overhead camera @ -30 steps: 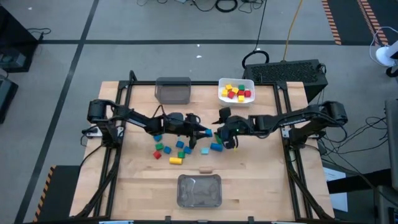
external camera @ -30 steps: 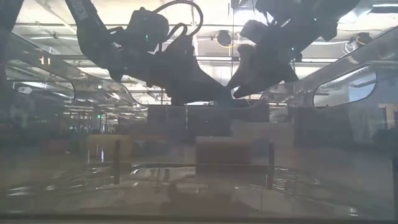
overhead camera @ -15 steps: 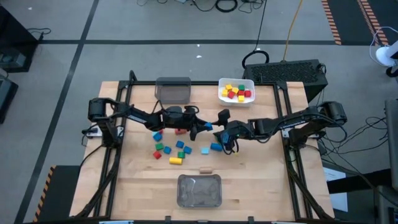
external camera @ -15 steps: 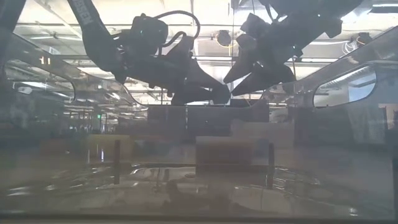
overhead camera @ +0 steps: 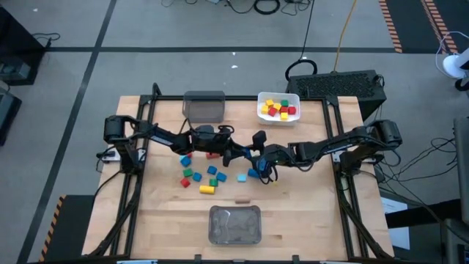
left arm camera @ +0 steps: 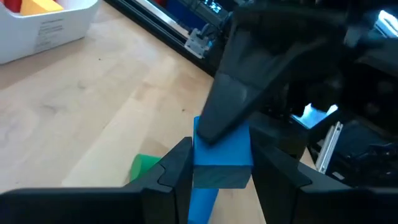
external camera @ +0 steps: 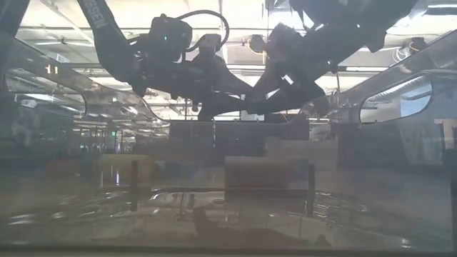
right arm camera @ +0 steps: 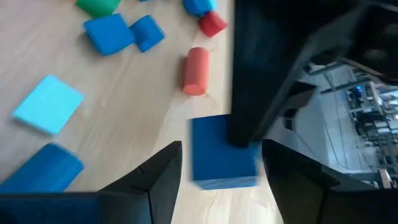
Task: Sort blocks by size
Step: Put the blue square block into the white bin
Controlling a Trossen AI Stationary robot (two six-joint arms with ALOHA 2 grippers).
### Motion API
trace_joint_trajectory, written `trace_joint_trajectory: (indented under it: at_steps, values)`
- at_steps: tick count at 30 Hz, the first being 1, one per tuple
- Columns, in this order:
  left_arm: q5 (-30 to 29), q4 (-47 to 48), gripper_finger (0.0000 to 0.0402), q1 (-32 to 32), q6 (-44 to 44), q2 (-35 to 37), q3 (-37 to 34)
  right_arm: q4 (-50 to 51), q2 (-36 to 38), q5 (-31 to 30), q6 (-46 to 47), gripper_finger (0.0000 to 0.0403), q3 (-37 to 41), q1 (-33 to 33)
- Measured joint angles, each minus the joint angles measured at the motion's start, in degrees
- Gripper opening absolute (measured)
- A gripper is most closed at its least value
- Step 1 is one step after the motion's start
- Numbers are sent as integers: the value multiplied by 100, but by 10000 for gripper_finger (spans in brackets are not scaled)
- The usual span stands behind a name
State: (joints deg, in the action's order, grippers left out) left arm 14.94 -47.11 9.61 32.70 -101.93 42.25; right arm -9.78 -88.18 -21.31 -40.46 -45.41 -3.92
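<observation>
A dark blue block (left arm camera: 221, 155) sits between the fingers of my left gripper (overhead camera: 245, 152), which is shut on it above the table's middle. My right gripper (overhead camera: 257, 152) has come in from the right, open, with one finger on either side of the same block (right arm camera: 222, 149). Several loose blocks (overhead camera: 209, 176), blue, green, red and yellow, lie on the table below and to the left. A tan piece (overhead camera: 242, 199) lies nearer the front. My left gripper pinches the blue block's two opposite sides (left arm camera: 198, 163) between its two fingers, coming from the table's left. The block is lifted clear of the table. My right gripper's fingers (right arm camera: 163, 171) flank the block from the right; whether they touch it I cannot tell.
A white bin (overhead camera: 278, 108) with red, yellow and green blocks stands at the far right. A grey bin (overhead camera: 203, 106) stands at the far side, left of the middle, and a clear bin (overhead camera: 234, 224) at the near edge. A red cylinder (right arm camera: 196, 70) lies under the grippers.
My left gripper has held the blue block about in place. My right gripper has gone toward the table's left and closed in on the block, so the two grippers now meet over the table's middle.
</observation>
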Motion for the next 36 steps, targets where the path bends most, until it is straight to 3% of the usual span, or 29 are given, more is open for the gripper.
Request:
trace_joint_trajectory:
  at_steps: [9,17,27,32,36]
  values:
    - [131,-58,139,4,93,0,5,64,28,-128,-9,116,-1,-17]
    - [137,-20,194,2,-8,0,5,133,33,-122,216,116,-2,-11]
    - [1016,20,199,415,-18,0,-8,459,59,-580,446,118,-2,176]
    - [1074,51,200,532,-168,34,-94,730,145,-607,792,120,-2,516]
    - [1031,669,201,575,-486,368,-169,1102,381,-576,1014,118,-2,871]
